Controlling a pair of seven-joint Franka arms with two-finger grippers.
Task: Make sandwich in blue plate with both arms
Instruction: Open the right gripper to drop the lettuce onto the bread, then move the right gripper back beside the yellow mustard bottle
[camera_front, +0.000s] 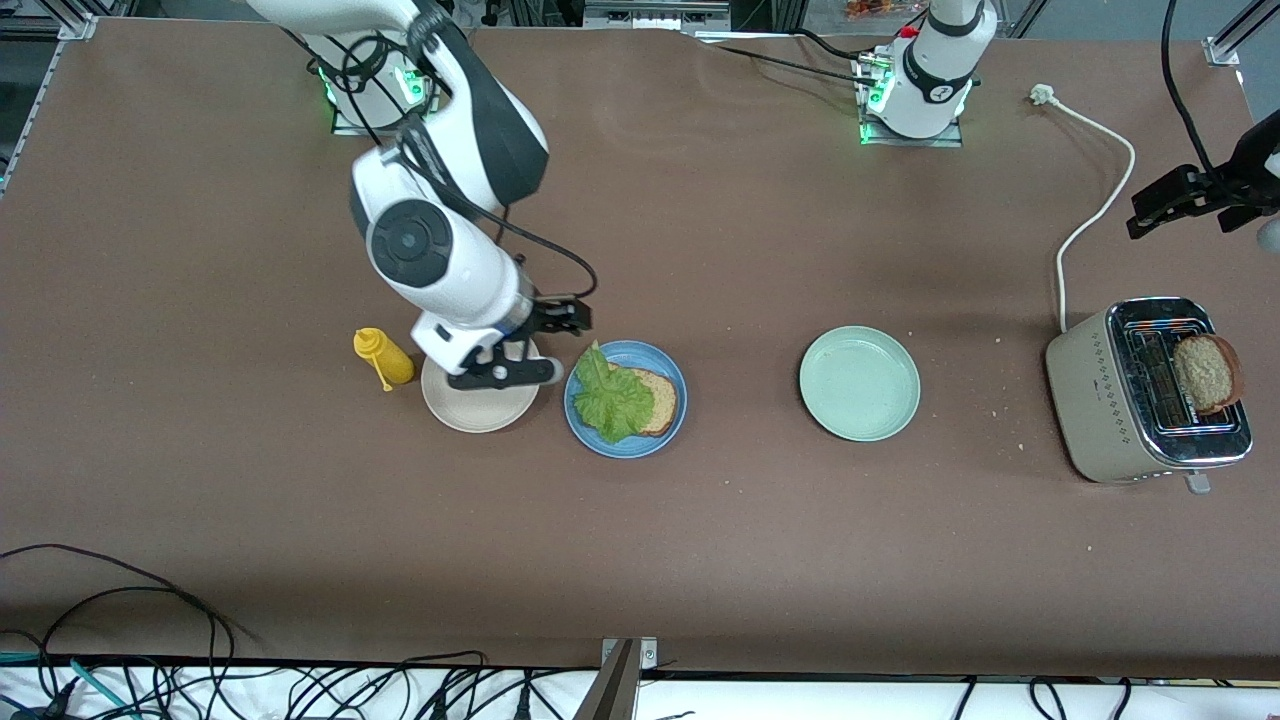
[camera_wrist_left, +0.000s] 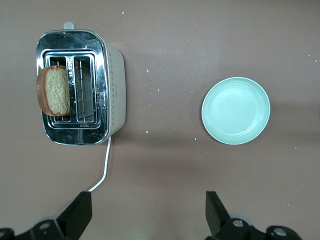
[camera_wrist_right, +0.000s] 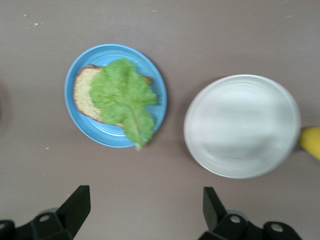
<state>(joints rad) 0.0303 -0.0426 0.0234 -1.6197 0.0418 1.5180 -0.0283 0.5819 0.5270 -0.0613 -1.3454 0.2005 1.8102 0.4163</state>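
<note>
bread slice (camera_front: 659, 402): mostly hidden under lettuce (camera_front: 611, 397) on blue plate (camera_front: 672, 371)
right gripper (camera_front: 520, 345): spread wide, empty, over beige plate (camera_front: 478, 413)
left gripper (camera_front: 1170, 200): spread, empty too

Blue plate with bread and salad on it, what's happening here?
Two robot arms are making a sandwich. The blue plate holds one bread slice under a lettuce leaf. The right gripper, open, hangs over the beige plate. The left gripper, open, is above the table by the toaster, where the second slice sits.
</note>
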